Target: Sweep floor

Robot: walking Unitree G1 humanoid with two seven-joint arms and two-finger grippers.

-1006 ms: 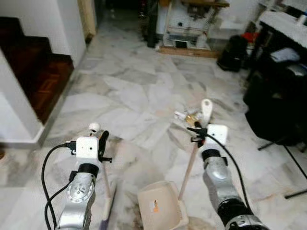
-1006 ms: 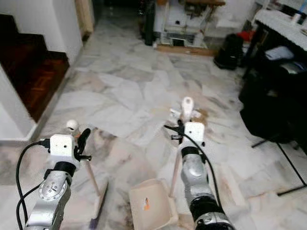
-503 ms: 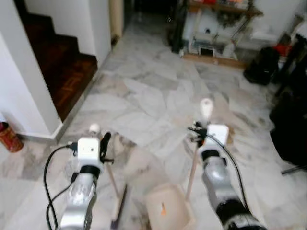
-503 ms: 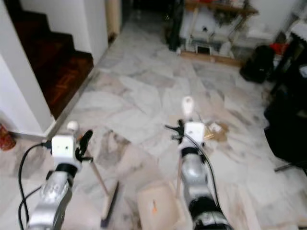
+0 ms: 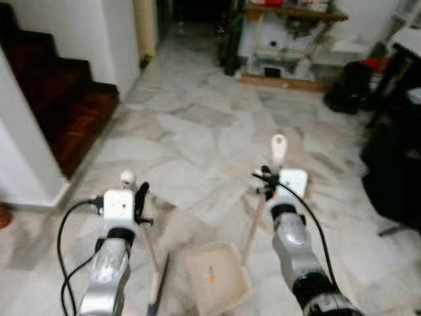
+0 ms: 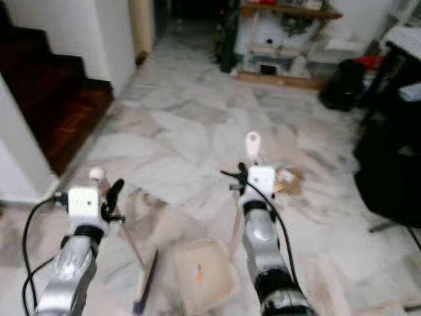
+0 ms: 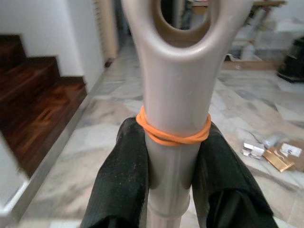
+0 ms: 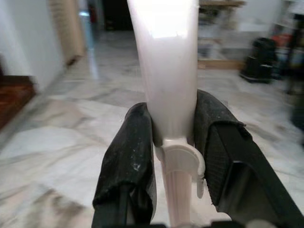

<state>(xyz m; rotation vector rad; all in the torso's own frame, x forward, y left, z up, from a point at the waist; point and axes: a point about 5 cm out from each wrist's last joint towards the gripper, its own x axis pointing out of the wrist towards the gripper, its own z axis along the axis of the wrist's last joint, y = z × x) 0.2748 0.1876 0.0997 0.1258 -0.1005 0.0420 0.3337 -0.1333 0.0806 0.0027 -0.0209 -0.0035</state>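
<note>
My left gripper (image 5: 136, 199) is shut on the broom handle (image 7: 173, 109), a beige stick with an orange rubber band around it. The stick slants down to the broom head (image 5: 156, 291) on the marble floor. My right gripper (image 5: 266, 185) is shut on the white dustpan handle (image 8: 166, 71), which stands nearly upright. The cream dustpan (image 5: 217, 284) rests on the floor between my two arms. A small pile of litter (image 6: 284, 178), paper scraps and a brown piece, lies on the floor just beyond the right gripper.
Dark wooden stairs (image 5: 56, 99) and a white wall (image 5: 23, 155) stand on the left. Black bags and furniture (image 5: 395, 164) line the right side. A shelf unit (image 5: 283, 43) stands at the back. Open marble floor (image 5: 197, 131) stretches ahead.
The whole picture has shifted because the camera moved. Both grippers keep their holds, and the broom and dustpan sit much as before relative to my arms.
</note>
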